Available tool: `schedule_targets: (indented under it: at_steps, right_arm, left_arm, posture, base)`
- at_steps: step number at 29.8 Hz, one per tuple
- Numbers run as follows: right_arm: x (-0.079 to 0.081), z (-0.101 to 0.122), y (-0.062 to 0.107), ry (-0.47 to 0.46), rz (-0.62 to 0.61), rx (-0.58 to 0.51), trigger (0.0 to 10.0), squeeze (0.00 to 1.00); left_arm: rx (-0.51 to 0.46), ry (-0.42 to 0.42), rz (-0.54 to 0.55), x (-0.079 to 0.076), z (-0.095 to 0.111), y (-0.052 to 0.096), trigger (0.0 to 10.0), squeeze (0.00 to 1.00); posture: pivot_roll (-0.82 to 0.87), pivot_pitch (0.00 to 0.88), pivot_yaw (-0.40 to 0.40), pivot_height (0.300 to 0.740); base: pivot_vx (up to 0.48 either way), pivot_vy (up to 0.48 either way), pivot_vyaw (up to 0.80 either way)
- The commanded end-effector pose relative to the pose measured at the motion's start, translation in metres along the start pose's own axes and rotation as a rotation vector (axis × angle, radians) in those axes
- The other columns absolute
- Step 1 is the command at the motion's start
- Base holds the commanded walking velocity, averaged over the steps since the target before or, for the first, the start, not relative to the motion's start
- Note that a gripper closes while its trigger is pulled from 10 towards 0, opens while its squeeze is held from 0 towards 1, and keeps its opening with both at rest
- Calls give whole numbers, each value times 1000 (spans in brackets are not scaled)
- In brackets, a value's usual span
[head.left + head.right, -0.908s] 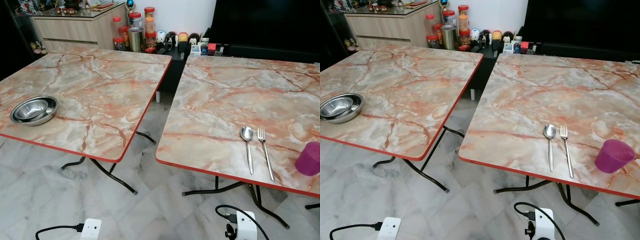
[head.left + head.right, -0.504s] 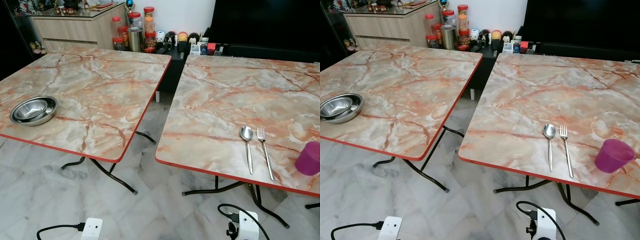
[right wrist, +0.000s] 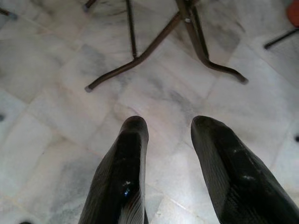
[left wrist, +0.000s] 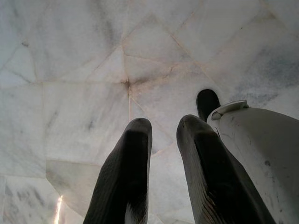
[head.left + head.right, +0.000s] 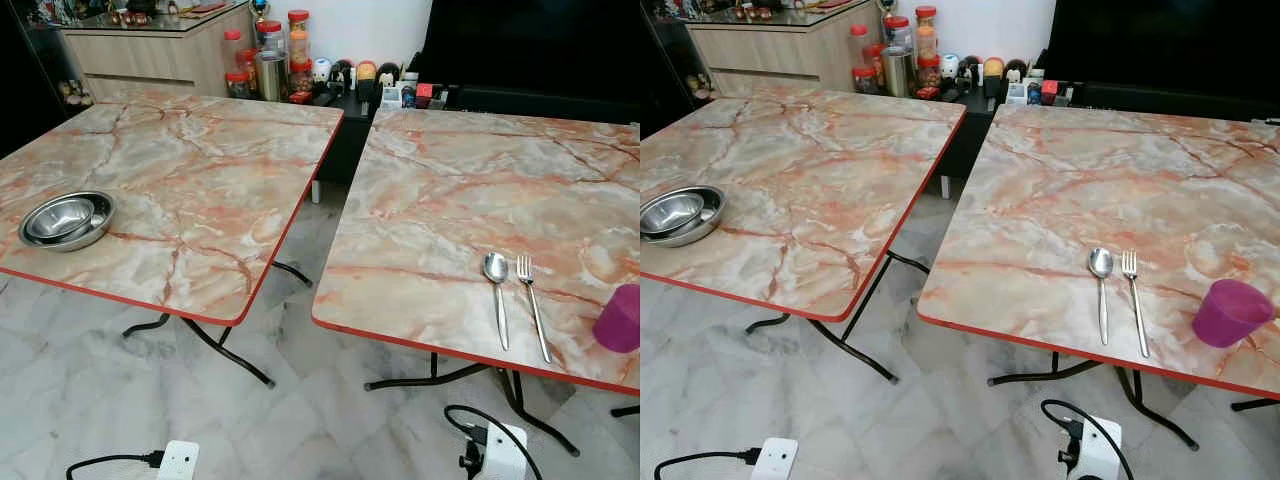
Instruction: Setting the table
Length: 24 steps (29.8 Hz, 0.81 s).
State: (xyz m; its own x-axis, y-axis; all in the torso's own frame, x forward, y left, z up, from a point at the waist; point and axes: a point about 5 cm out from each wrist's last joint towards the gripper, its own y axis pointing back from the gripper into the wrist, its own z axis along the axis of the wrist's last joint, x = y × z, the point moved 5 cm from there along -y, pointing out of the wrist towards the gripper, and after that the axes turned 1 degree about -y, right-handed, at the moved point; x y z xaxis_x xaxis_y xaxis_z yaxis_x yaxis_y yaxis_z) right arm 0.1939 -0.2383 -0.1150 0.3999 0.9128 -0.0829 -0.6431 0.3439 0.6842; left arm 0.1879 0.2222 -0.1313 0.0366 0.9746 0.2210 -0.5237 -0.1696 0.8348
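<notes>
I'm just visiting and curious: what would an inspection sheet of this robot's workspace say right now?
Surface: two marble-pattern folding tables, left table, right table, a gap between them.
Job's things: spoon and fork side by side near the right table's front edge; purple cup to their right; nested steel bowls on the left table.
Clutter: jars and small items on the cabinet behind.
Grippers: left gripper and right gripper hang open above the floor, holding nothing.
Cables: black cords on the robot's own arms.
Surroundings: pale marble floor.
</notes>
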Motion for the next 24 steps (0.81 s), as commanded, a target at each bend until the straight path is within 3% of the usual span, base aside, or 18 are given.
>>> schedule_targets:
  at_steps: [1,7,8,10,12,16,24]
  right_arm:
    - [-1,0,1,-37,-26,-7,10000,0]
    - [-8,8,3,-11,-94,-79,10000,0]
    - [-16,20,4,0,-133,-156,10000,0]
    - [-42,64,22,-30,-211,-390,10000,0]
    - [-59,85,37,-48,-280,-480,10000,0]
    - [-75,94,41,-80,-374,-503,10000,0]
    - [-81,109,56,-64,-424,-517,10000,0]
  left_arm:
    - [18,-11,2,4,-8,1,10000,0]
    - [17,-13,4,5,-7,1,10000,0]
    - [16,-13,5,6,-7,1,10000,0]
    - [15,-14,5,6,-7,1,10000,0]
    - [14,-16,5,7,-7,1,10000,0]
    - [13,-17,5,7,-7,1,10000,0]
    - [11,-16,4,7,-6,1,10000,0]
  posture:
    - [-44,0,34,740]
    - [-40,0,33,740]
    - [-40,0,33,740]
    - [-41,0,34,740]
    - [-42,0,36,740]
    - [-42,0,36,740]
    - [-36,0,29,740]
  base:
    - [0,0,0]
    - [0,0,0]
    - [0,0,0]
    - [0,0,0]
    - [0,0,0]
    - [0,0,0]
    - [0,0,0]
